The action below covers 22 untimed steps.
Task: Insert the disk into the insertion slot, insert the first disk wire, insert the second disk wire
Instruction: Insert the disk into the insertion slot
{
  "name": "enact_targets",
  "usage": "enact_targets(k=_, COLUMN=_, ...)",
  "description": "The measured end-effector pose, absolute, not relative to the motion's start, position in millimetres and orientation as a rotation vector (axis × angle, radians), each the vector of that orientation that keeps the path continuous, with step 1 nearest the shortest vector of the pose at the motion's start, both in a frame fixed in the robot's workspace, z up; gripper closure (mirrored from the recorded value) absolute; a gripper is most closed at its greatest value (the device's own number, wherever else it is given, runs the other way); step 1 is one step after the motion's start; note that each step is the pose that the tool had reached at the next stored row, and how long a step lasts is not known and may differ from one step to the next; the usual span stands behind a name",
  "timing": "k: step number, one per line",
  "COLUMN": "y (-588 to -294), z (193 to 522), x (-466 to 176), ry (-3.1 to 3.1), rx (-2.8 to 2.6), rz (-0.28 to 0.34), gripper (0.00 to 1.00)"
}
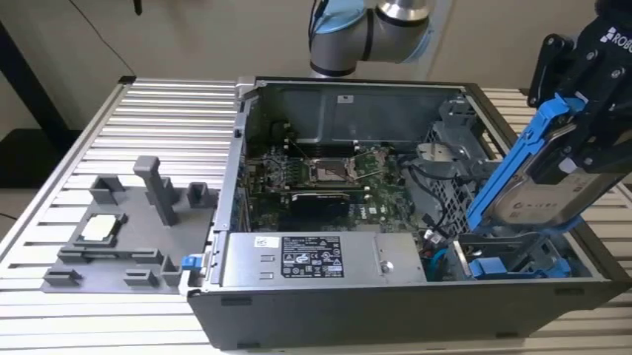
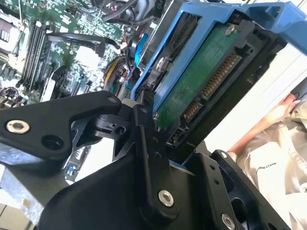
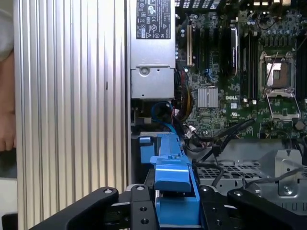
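Note:
My gripper (image 1: pixel 585 144) is shut on the disk (image 1: pixel 538 181), a silver-grey drive in a bright blue carrier. It hangs tilted over the open computer case, at the exterior view's right. The disk's lower end reaches down to the insertion slot (image 1: pixel 516 260), a bay with blue parts in the case's front right corner. In the second wrist view the disk (image 2: pixel 201 81) shows its green circuit board and connectors, with the gripper (image 2: pixel 170 143) clamped on the carrier's sides. In the first wrist view the blue carrier (image 3: pixel 173 189) sits between the black fingers (image 3: pixel 139 206). Blue cables (image 3: pixel 160 112) lie beside the slot.
A grey power-supply box (image 1: pixel 316 259) runs along the case's front edge, with the motherboard (image 1: pixel 326 177) behind it. A grey fixture (image 1: pixel 118 237) with small parts stands on the slatted table at the exterior view's left. A person's hand (image 2: pixel 283 112) is near the table's edge.

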<state>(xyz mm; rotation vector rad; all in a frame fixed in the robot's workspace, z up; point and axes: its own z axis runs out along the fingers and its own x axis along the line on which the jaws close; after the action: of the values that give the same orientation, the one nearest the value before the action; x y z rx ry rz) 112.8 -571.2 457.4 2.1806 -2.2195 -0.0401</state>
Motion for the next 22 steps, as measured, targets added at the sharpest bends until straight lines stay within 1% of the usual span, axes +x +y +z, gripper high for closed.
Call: enact_targets(k=22, y=-571.2, z=424.0, x=121.1, ry=-2.217, rx=2.183, rz=-0.040, gripper=0.67)
